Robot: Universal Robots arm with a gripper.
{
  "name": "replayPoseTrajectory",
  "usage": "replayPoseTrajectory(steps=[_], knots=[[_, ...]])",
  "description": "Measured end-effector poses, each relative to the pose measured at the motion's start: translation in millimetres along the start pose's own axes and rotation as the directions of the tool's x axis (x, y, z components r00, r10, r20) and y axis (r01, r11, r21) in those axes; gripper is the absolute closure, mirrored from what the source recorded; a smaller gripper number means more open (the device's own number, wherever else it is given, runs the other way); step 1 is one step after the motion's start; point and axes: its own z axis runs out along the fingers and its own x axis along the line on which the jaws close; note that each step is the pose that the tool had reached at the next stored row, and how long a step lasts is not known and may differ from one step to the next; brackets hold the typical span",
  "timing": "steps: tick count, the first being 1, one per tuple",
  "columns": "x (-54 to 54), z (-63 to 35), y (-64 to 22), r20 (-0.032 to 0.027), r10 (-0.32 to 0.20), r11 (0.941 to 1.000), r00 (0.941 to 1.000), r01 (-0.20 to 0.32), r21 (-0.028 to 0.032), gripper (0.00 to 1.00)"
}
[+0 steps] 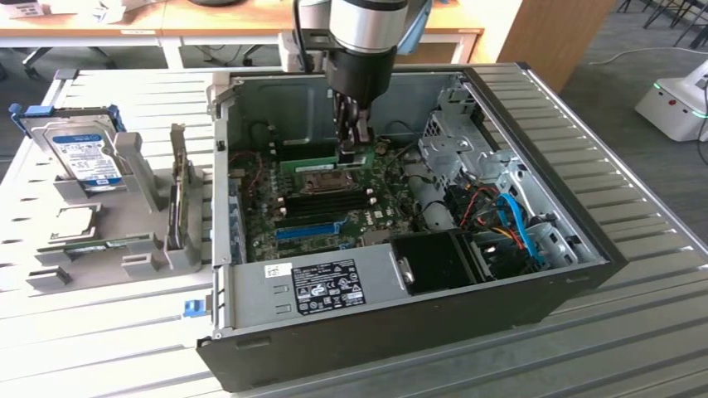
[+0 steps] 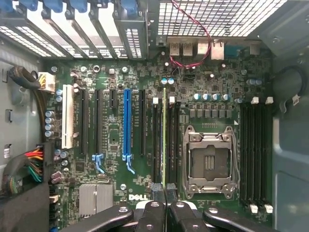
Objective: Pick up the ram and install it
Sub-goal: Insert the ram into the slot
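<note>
- Exterior view: my gripper (image 1: 350, 154) is down inside the open computer case (image 1: 366, 332), clamped on the ram (image 1: 313, 163), which hangs just above the motherboard (image 1: 332, 207). I judge this to be the install step.
- Same view: the grey rack (image 1: 138, 170) at the exterior view's left holds a hard drive (image 1: 86, 153) and a second green stick (image 1: 98, 245).
- Wrist view: the ram (image 2: 164, 130) shows edge-on between the closed fingers (image 2: 157, 191), over the black slots (image 2: 157, 140) beside the processor socket (image 2: 210, 162). Seating it calls for squaring it to one slot, then a straight push.
</note>
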Motion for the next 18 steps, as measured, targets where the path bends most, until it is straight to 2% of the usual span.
replayPoseTrajectory(steps=[18], knots=[[0.2,20.4,-0.5,0.0001,0.0,1.0,1.0,0.0,0.0,0.88]])
